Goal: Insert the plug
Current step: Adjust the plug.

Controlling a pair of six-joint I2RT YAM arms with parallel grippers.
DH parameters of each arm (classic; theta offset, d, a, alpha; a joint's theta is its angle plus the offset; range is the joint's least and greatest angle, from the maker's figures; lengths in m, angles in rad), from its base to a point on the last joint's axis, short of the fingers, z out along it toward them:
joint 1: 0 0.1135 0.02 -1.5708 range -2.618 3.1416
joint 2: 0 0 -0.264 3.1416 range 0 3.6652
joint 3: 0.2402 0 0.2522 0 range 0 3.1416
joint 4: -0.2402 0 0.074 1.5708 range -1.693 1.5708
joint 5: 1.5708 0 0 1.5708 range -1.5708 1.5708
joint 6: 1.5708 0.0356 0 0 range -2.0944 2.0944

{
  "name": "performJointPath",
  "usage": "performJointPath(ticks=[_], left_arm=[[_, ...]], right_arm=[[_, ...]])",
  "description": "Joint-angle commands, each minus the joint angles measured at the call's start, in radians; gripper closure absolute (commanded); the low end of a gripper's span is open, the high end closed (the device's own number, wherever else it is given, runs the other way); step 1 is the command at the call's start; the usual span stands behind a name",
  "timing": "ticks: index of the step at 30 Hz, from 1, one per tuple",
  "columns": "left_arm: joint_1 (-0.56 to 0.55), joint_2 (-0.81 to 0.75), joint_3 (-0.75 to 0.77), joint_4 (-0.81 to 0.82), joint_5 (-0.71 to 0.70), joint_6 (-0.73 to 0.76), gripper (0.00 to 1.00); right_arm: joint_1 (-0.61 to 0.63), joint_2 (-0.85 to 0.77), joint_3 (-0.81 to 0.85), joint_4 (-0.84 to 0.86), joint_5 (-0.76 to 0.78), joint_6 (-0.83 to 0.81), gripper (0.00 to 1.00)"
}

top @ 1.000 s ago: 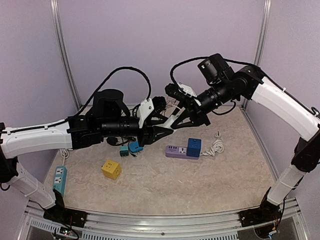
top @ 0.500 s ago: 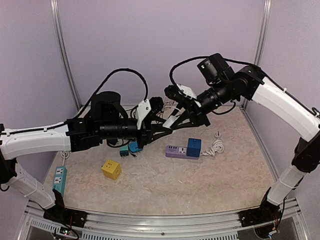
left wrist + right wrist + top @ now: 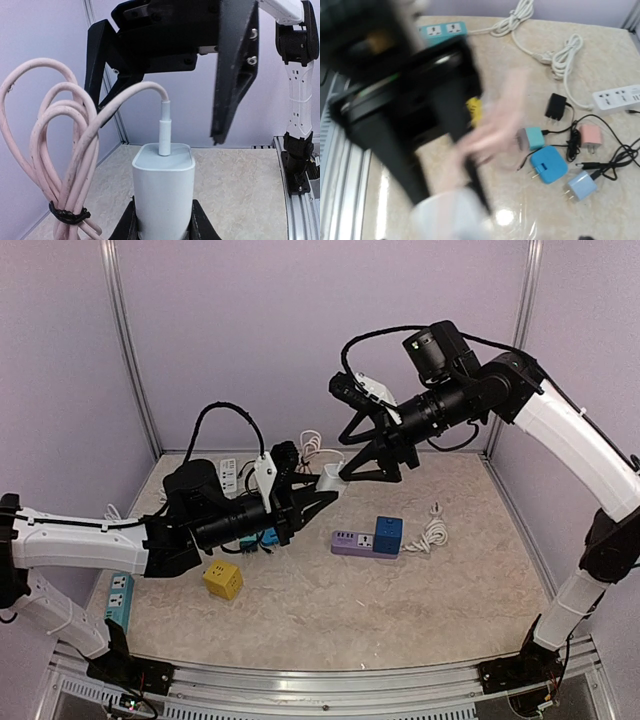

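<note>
**Item 1: white charger block** [image 3: 162, 192]. We are carrying it in the air, above and to the left of the purple power strip [image 3: 352, 543], which is lying flat on the table [image 3: 400, 620]. It is a boxy body of smooth matt plastic with rounded corners. We are taking it for the task's plug. Its prongs are hidden from us.

**Item 2: left gripper** [image 3: 314, 488]. We are clamping it on the block's lower flanks, jaws closed against both sides. The block's top face is pointing up and exposed.

**Item 3: pale pink cable** [image 3: 55, 150]. It is rubbery and slightly grubby, hanging in a looped hank bound by a black tie [image 3: 65, 214]. Its straight white connector [image 3: 164, 131] is standing upright in the block's top face. It is seated there, as far as we can tell.

**Item 4: right gripper** [image 3: 350, 458]. We are hovering it just above the block, higher over the strip. Its black angular fingers [image 3: 235, 75] are standing wide apart on either side of the connector, gripping nothing. We are judging that this stance lets the right gripper close on the block and take it over from the left. The right wrist view is too blurred to add detail.

**Item 5: blue cube adapter** [image 3: 388, 534]. Hard, glossy plastic, sitting at the strip's right end.

**Item 6: yellow cube** [image 3: 222, 579]. It is lying well to the strip's left, with socket holes showing on its faces.
</note>
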Motion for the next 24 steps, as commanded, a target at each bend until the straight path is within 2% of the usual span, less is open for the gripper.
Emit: performJointPath(ticks=[1,7,11,14,18,24], left_arm=[[-0.028,0.028,-0.017,0.214,-0.017,-0.026,1.00],[-0.028,0.058,-0.009,0.252,0.015,-0.066,1.00],[-0.020,0.080,-0.009,0.279,0.024,-0.094,1.00],[-0.020,0.086,-0.002,0.277,0.027,-0.096,1.00],[-0.019,0.094,0.008,0.264,0.034,-0.095,1.00],[-0.020,0.099,0.015,0.244,0.030,-0.094,1.00]], right_arm=[[0.005,0.070,0.091,-0.103,0.015,0.019,0.25],[0.005,0.101,0.144,-0.164,-0.099,-0.057,0.38],[0.006,0.081,0.131,-0.172,-0.150,-0.102,0.41],[0.008,0.077,0.115,-0.155,-0.118,-0.087,0.52],[0.008,0.099,0.125,-0.155,-0.083,-0.069,0.56],[0.011,0.110,0.125,-0.144,-0.086,-0.062,0.83]])
